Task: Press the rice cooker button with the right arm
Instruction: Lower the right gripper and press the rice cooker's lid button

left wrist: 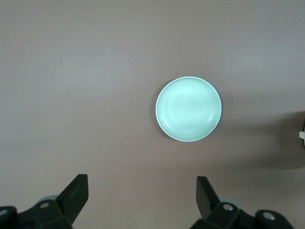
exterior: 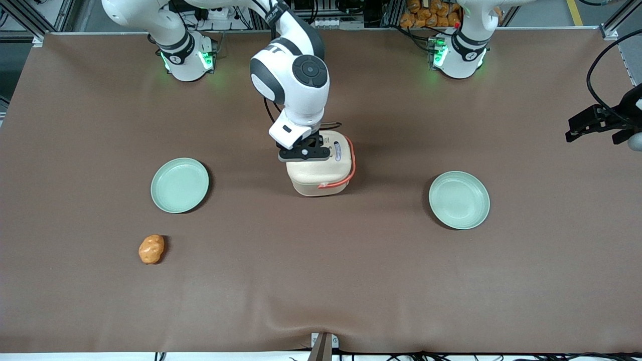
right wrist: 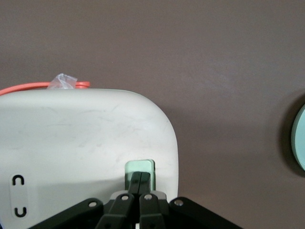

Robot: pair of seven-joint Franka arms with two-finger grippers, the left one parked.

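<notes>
Lying nearest the front camera, toward the working arm's end of the brown table [exterior: 351, 281], is an orange lumpy object [exterior: 151, 249]. Farther from the camera than it sits a pale green plate [exterior: 179, 185], and a second pale green plate [exterior: 459, 199] rests toward the parked arm's end; this second plate fills the middle of the left wrist view [left wrist: 188, 109], flat on the bare cloth.

Between the two plates, and a little farther from the camera than both, stands the rice cooker [exterior: 319, 173], cream and rounded, with its coral-red handle [exterior: 351, 165] curving along the side that faces the parked arm's end. A blue-and-white oval label [exterior: 337, 151] shows on the lid.

Directly above the cooker's lid is the gripper [exterior: 304, 153] of the right arm [exterior: 293, 75], pointing straight down. In the right wrist view the cream lid [right wrist: 86, 138] carries the button [right wrist: 140, 168], a small pale green pad close to the lid's rounded corner. The gripper [right wrist: 141, 181] has its two black fingers [right wrist: 135, 183] pressed together with no gap between them, and their tips rest on the button's surface. A strip of the red handle [right wrist: 45, 86] edges the lid
</notes>
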